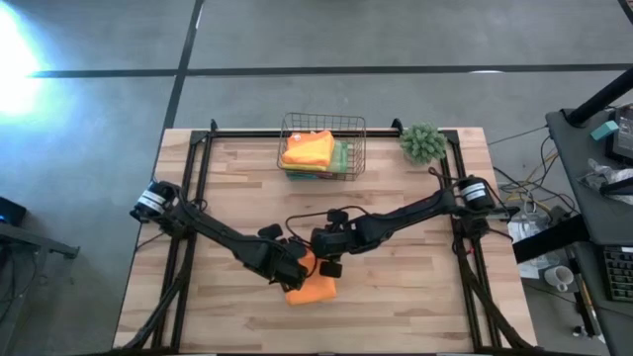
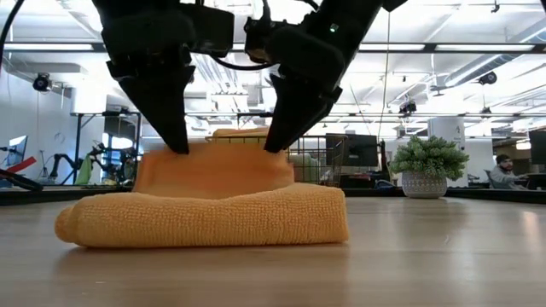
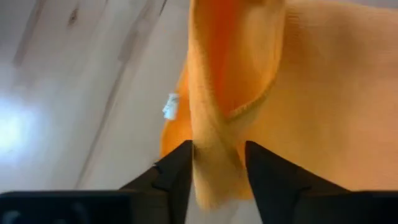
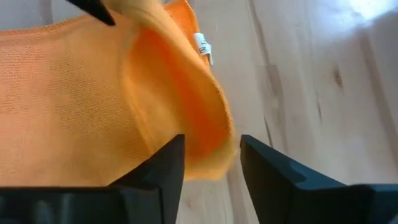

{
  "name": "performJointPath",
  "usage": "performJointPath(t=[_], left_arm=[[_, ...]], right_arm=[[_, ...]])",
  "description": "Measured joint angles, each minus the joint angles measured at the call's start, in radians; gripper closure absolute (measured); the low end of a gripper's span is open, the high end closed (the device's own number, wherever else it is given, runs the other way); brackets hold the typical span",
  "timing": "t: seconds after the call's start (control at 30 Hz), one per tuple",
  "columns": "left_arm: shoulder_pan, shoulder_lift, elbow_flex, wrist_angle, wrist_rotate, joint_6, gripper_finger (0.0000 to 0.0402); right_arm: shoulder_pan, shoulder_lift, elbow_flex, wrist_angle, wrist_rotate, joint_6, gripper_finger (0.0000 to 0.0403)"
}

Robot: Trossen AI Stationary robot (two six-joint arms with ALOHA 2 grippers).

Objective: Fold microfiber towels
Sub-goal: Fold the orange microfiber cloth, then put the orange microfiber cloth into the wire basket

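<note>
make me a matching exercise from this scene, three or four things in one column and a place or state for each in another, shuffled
Things:
1. orange towel
2. wire basket
3. small plant
4. left gripper

Places or states:
A. at the table's far edge, holding stacked cloths
B. at the far right corner of the table
C. folded on the wood near the front
D. fingers either side of a raised towel edge

Pairs: 1-C, 2-A, 3-B, 4-D

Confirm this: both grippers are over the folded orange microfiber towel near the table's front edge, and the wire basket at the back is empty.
Not quite. The wire basket is not empty: the high view shows folded towels in it. The rest holds: the left gripper and right gripper are over the folded orange microfiber towel.
</note>
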Motion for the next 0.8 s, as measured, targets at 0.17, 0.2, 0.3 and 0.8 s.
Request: performJointPath(t=[0.17,0.2,0.3,0.8], left_arm=[[0.014,0.0,0.014,-0.109,0.0,0.0,0.0228],[0.017,0.0,0.02,-0.14,0.001,0.002,0.0221],[0.02,0.0,0.039,-0.208,0.006,0.029,0.0208],[-0.213,0.0,0.057,0.086,0.107,0.023,0.0206]], right_arm=[[0.0,-0.04,0.0,-0.07,0.0,0.001,0.0243],[0.0,-0.048,0.0,-0.08,0.0,0.001,0.0242],[-0.001,-0.085,0.0,-0.113,0.0,0.006,0.0244],[0.106,-0.194,0.0,-0.33,-0.199,-0.076,0.0266]])
